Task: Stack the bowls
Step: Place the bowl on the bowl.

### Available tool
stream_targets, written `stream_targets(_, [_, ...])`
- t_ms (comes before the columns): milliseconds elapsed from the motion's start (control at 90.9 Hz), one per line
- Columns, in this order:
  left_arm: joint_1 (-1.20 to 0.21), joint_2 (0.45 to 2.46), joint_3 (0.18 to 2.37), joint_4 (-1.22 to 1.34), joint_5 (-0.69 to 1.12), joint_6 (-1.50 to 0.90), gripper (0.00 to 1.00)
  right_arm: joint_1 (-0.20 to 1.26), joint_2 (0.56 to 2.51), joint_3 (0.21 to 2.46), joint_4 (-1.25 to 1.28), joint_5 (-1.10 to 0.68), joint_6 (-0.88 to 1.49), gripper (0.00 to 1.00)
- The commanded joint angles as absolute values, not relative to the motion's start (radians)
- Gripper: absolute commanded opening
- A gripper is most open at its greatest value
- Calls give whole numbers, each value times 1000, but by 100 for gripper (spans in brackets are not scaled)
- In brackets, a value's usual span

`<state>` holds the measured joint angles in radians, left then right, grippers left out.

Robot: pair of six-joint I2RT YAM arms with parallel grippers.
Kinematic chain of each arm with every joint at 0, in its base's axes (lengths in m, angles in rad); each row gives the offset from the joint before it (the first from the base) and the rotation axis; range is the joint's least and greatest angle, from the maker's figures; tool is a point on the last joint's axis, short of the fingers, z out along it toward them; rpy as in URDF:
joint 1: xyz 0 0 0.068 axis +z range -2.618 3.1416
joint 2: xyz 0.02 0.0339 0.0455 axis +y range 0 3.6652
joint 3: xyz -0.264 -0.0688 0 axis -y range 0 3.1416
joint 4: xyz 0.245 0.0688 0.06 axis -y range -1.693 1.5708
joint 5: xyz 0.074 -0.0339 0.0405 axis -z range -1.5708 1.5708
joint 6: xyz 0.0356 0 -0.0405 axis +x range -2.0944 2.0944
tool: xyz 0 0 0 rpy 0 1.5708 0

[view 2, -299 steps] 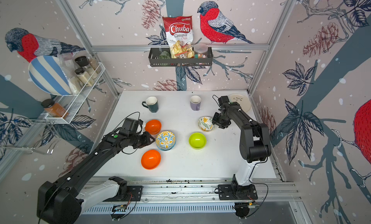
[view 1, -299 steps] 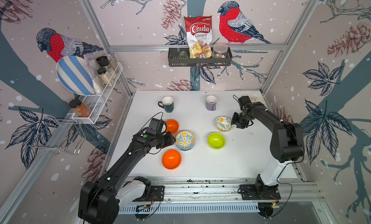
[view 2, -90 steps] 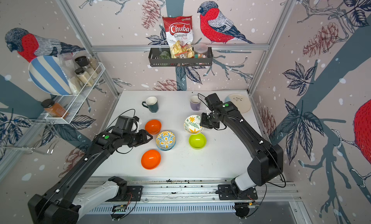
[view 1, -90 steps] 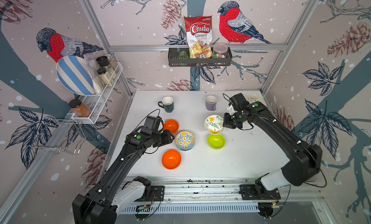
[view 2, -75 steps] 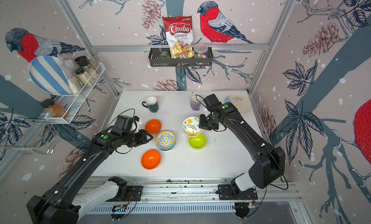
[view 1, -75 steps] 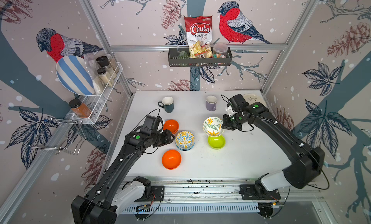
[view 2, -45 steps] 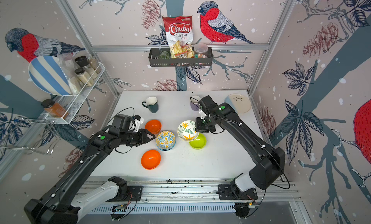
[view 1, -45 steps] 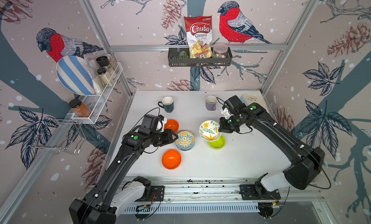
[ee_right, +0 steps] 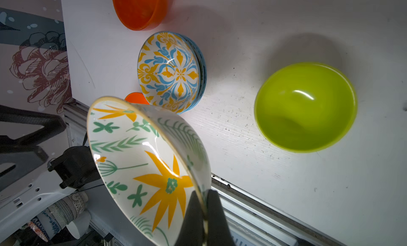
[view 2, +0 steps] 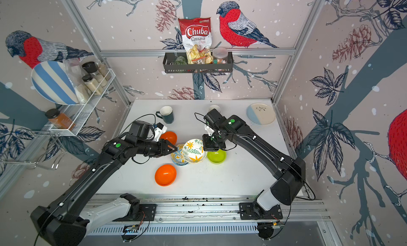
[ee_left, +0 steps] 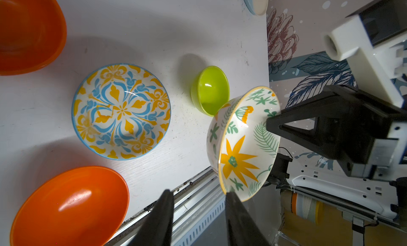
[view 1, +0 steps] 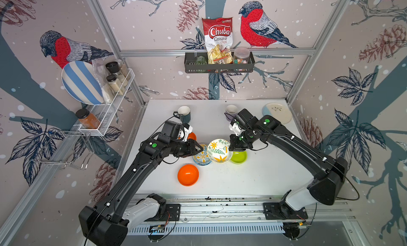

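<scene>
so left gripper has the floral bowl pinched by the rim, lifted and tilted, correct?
No, it's the right gripper that has the floral bowl pinched by the rim, lifted and tilted. The right wrist view shows its jaws closed on the rim.

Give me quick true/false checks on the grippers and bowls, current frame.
1. The right gripper is shut on the floral bowl's rim. True.
2. The floral bowl is already stacked. False: it is held tilted in the air, not in the tile-patterned bowl.
3. The left gripper holds a bowl. False: its jaws stand open, nothing between them.
4. The lime green bowl is empty. True.
5. The orange bowls are stacked. False: the near orange bowl and the far orange bowl sit apart.
</scene>
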<state>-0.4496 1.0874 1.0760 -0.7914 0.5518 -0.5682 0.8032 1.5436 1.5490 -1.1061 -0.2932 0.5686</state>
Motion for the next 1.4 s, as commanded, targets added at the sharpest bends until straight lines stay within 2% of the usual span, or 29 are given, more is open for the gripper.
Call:
stream_targets(0, [-464,1100,1084,-777,528,-549,35,828,1557,1570,-1070,-319,599,0])
stream_targets(638, [-466,1108,1037,-791,476,-538,19,893,1611,1595,-1015,-347,626,0])
stream_targets(924, [-465,1111,1037,-795,481,-537,0,889,1630,1601,-995,-359,635,0])
stream_targets(1023, [-466,1108,1044,-806,468,-535,0,882,1638,1604,-988,-359,640,0])
stream_targets(1056, [-465,1107,1045,-812,458,-534,0,879,1640,1606,-988,-359,641,8])
stream_targets(1133, [-464,1107,1048,-818,435,-537,0,860,1646,1612,-996,-354,640,42])
stream_targets(1200, [-456,1109,1046,-818,419,-542,0,839,1643,1620,-1008,-340,631,59])
stream_targets(1266, [-443,1112,1044,-814,411,-548,0,808,1624,1619,-1013,-330,623,66])
stream_targets(1387, [-401,1124,1042,-797,407,-551,0,728,1567,1578,-992,-334,621,68])
